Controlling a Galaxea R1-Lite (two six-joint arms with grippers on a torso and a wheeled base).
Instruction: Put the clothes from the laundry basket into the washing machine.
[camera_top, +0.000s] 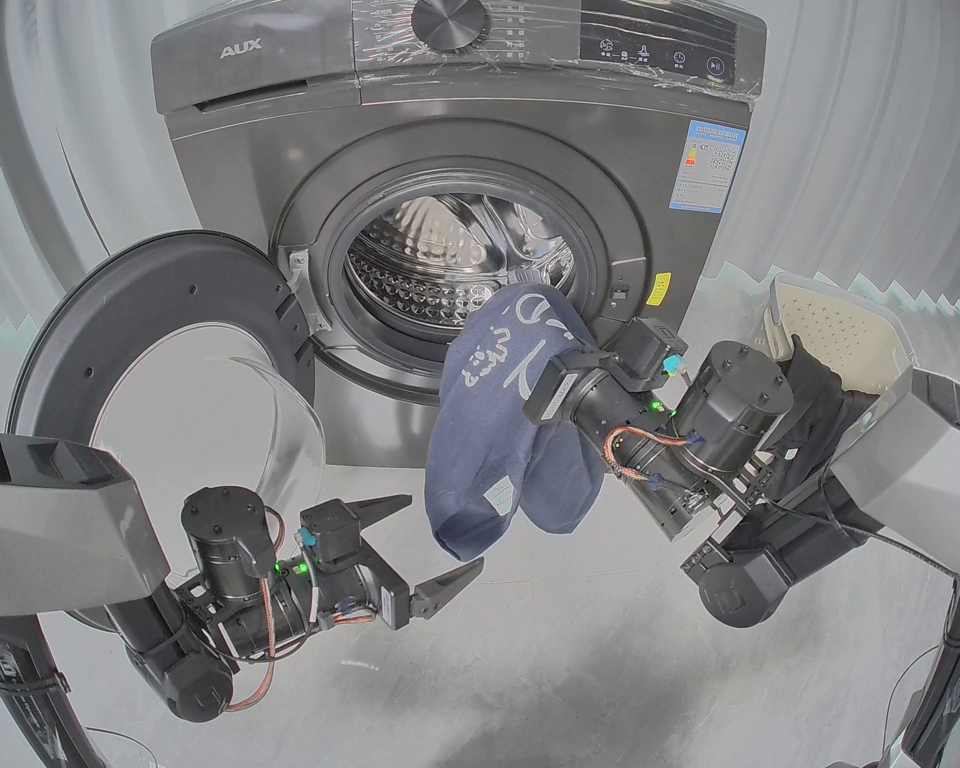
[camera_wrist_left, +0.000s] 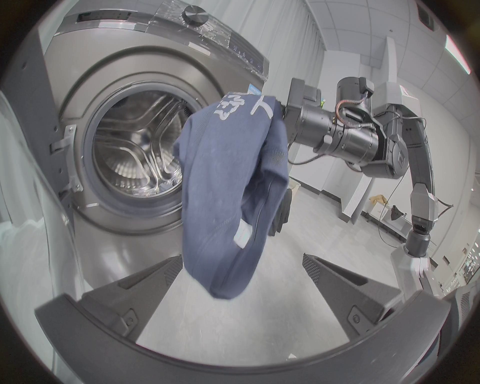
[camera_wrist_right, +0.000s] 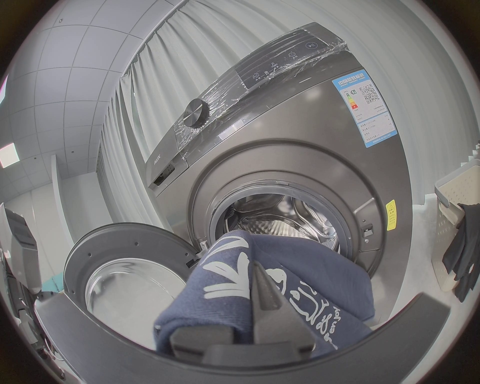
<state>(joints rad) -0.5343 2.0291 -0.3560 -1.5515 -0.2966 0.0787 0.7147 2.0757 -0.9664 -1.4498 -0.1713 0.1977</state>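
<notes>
Status: one piece in hand, none seen inside yet. Right gripper (camera_wrist_right: 257, 285) is clamped on the navy garment (camera_top: 500, 440), right at the mouth of the washing machine (camera_top: 250, 150). The top of the cloth sits against the lower rim of the opening; most of it hangs down in front of the machine's front panel. Drum (camera_top: 440, 250) looks empty as far as visible.

Left to do, my read: push the navy piece past the rim, release, then go back for more. Laundry basket (camera_top: 840, 330) stands beside the machine on the side away from the hinge, with a black garment (camera_top: 815, 400) draped over its rim. Can't tell what else is in it.

Around: door (camera_top: 150, 330) is swung fully open on the hinge side, clear of the opening. Left gripper (camera_top: 445, 530) hangs low in front of the machine, below the door, fingers spread, holding nothing.

Risk: the hanging tail could snag on the rim or stay outside on release.
</notes>
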